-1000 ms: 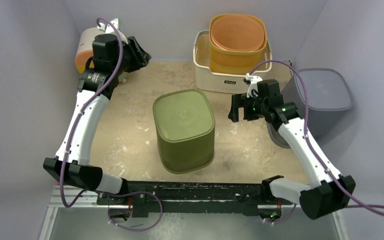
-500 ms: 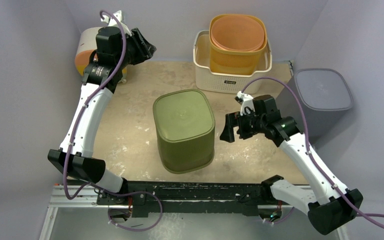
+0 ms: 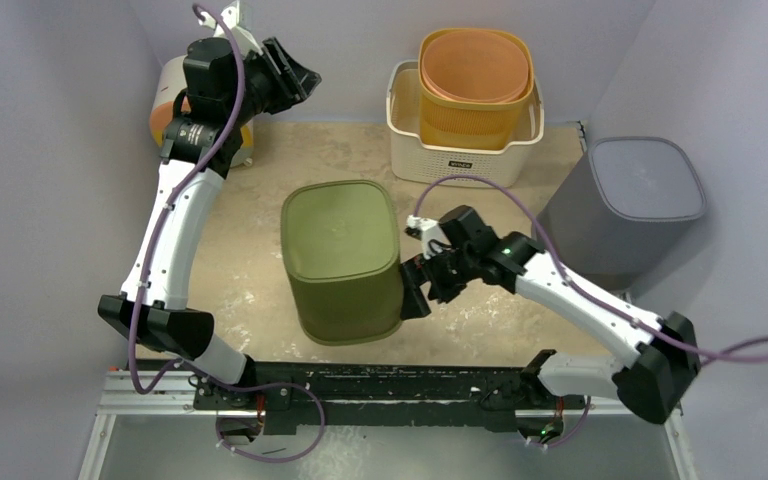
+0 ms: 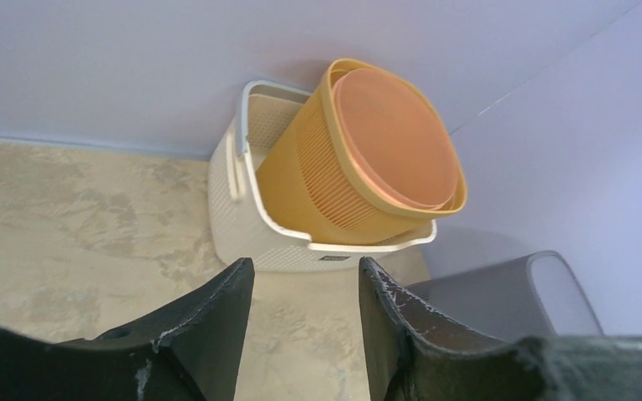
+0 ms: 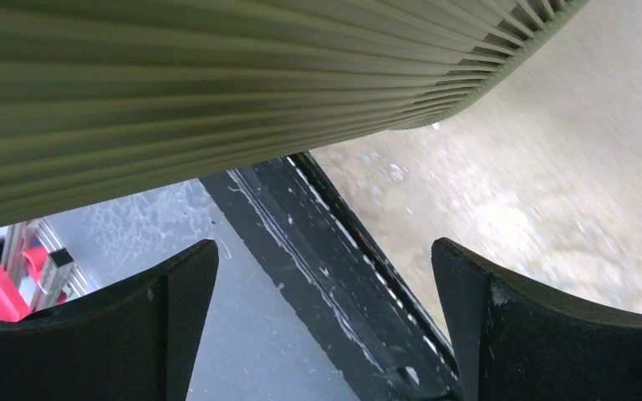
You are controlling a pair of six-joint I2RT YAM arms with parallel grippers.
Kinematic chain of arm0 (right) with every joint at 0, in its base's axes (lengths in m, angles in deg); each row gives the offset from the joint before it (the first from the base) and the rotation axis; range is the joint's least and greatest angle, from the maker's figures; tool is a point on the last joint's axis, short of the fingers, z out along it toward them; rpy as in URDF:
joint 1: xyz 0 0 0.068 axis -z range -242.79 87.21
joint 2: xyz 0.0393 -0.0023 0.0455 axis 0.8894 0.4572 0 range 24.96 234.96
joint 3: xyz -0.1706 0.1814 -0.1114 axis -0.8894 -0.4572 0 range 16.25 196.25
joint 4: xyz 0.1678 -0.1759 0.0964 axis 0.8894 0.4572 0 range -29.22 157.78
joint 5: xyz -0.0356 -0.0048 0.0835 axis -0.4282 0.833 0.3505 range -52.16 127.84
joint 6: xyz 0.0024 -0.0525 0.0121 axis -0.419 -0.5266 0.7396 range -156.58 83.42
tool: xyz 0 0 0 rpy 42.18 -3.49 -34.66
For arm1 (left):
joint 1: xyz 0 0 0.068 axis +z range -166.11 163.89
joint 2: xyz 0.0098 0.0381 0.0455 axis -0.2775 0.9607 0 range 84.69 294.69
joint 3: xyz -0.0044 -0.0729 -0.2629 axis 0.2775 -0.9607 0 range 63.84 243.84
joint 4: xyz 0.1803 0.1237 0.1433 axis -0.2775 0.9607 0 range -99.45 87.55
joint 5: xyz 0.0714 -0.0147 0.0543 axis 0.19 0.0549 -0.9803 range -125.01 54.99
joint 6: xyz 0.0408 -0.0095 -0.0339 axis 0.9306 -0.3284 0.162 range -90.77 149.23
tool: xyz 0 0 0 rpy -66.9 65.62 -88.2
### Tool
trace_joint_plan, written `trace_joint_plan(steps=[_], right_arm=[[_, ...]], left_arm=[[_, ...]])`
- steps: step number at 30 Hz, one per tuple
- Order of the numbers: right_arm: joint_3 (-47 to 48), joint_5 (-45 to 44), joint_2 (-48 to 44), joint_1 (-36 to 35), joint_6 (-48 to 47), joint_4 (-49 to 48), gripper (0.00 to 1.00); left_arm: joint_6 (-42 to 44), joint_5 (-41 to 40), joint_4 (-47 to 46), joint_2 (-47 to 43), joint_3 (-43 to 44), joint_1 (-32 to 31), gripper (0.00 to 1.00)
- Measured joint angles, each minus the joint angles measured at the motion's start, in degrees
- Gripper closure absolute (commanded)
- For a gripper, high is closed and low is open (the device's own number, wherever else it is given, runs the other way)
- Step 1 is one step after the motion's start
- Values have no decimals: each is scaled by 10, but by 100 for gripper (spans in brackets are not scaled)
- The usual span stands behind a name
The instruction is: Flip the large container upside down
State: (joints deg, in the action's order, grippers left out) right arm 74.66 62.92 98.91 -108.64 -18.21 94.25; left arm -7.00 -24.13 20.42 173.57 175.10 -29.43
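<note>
Green bin (image 3: 342, 262), near edge of tabletop (image 3: 250, 240): ribbed, stiff, likely light; best hold was its rim. You had right pincer (image 3: 413, 290) spread beside its wall, left pincer (image 3: 300, 76) spread.

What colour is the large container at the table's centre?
The large container is olive green with ribbed sides; best in top external view.

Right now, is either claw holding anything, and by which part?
Nothing is held. The left gripper is open in the air; the right gripper is open beside the side wall of the green container, fingers around nothing.
</note>
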Motion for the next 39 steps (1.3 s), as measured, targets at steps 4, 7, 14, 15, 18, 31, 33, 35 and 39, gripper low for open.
trace_joint_plan(steps=[4,7,14,15,18,31,33,35,39], right_arm=[[63,-7,97,-32,5,-45,0],[123,-25,168,-35,7,-87,0],[285,-43,326,-35,8,-143,0],[316,-43,351,-35,7,-148,0],[401,-43,418,-37,10,-165,0],[666,-30,621,-65,59,-203,0],[679,-37,630,-73,64,-202,0],[661,-50,621,-80,67,-207,0],[548,-82,550,-91,75,-214,0]], left_arm=[[-18,14,-12,-8,9,0,53],[-36,27,-26,-25,6,0,53],[-68,51,-64,-94,-40,-3,53],[-71,53,-68,-101,-43,-4,53],[-78,56,-74,-114,-53,-6,53],[-82,72,-78,-135,-108,-6,53],[-82,74,-76,-137,-114,-6,53],[-81,77,-74,-139,-115,-6,52],[-75,82,-57,-141,-115,-6,52]])
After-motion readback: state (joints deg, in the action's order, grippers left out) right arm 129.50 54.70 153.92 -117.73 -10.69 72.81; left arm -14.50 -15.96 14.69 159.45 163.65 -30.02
